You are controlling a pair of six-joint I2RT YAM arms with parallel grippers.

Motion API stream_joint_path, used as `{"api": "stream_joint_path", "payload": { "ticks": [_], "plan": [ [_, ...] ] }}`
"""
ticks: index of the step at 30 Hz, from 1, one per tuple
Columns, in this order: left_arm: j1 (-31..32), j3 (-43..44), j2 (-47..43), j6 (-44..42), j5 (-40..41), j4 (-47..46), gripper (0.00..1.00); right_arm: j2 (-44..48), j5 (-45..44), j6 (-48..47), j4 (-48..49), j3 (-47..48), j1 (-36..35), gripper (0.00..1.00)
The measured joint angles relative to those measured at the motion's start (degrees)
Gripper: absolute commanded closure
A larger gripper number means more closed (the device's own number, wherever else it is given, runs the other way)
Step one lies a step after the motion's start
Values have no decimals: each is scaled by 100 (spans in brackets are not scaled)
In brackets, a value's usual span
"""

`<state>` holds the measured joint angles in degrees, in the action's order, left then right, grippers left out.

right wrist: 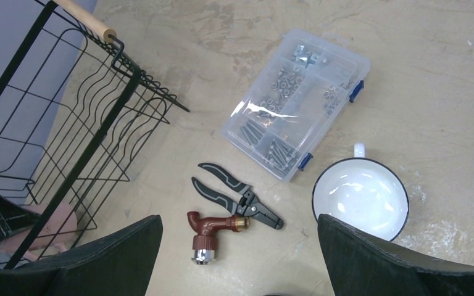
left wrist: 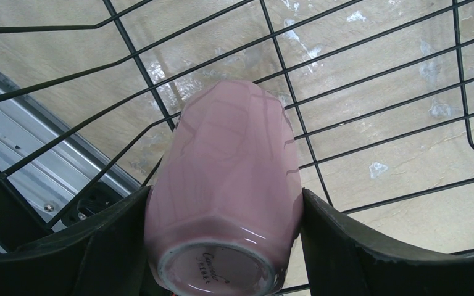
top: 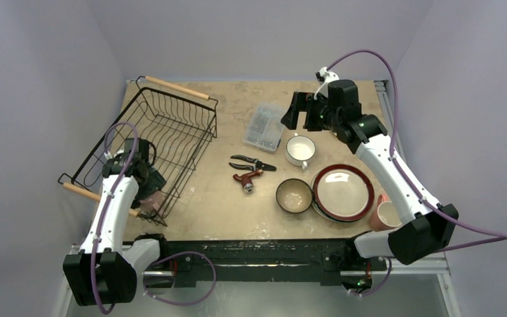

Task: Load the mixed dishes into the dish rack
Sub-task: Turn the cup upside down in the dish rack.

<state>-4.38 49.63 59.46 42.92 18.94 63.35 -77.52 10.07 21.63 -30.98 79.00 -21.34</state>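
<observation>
My left gripper (top: 146, 183) is shut on a pink mug (left wrist: 228, 185), base toward the camera, and holds it inside the near corner of the black wire dish rack (top: 171, 125). The rack's wires (left wrist: 370, 111) run under the mug. My right gripper (top: 302, 109) is open and empty, high over the back of the table. In the right wrist view this gripper (right wrist: 241, 259) hangs above the table with a white cup (right wrist: 359, 197) to its right. A brown-rimmed bowl (top: 294, 195), a red-black-rimmed plate (top: 342, 191) on another plate, and a second pink mug (top: 386, 214) sit at the near right.
A clear compartment box (top: 264, 125) lies at the table's middle back. Black pliers (top: 253, 162) and a red-brown tap fitting (top: 247, 179) lie between the rack and the bowl. The rack's wooden handles (top: 175, 88) stand at its far and near ends.
</observation>
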Motion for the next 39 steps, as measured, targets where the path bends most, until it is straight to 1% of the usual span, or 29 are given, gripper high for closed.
{"api": "stream_joint_path", "payload": {
  "ticks": [4,6,10,12,13,14,19,27,33,36,39],
  "plan": [
    [0,0,0,4,-4,63,41,-15,-2,-7,-35,-24,0,1],
    [0,0,11,24,-4,87,34,-24,-9,-31,-90,-28,0,1],
    [0,7,74,116,-4,149,15,-155,-57,-236,-229,-52,0,1],
    [0,39,114,151,-4,210,12,-214,-61,-315,-264,-109,0,1],
    [-2,79,133,164,-11,267,5,-240,-66,-345,-289,-153,0,1],
    [-4,140,142,173,-11,332,1,-262,-74,-372,-313,-190,-2,1],
    [-9,439,192,302,-9,542,0,-289,-164,-511,-472,-415,-13,1],
    [-11,968,214,365,37,970,0,-345,-297,-660,-505,-420,-114,1],
    [-11,1941,212,393,33,1445,0,-514,-625,-778,-590,-417,-439,1],
    [-11,2618,208,297,-31,1609,5,-551,-748,-822,-643,-422,-732,1],
    [-11,3292,190,96,-142,1659,6,-549,-911,-901,-684,-452,-1099,1]
  ]
}}
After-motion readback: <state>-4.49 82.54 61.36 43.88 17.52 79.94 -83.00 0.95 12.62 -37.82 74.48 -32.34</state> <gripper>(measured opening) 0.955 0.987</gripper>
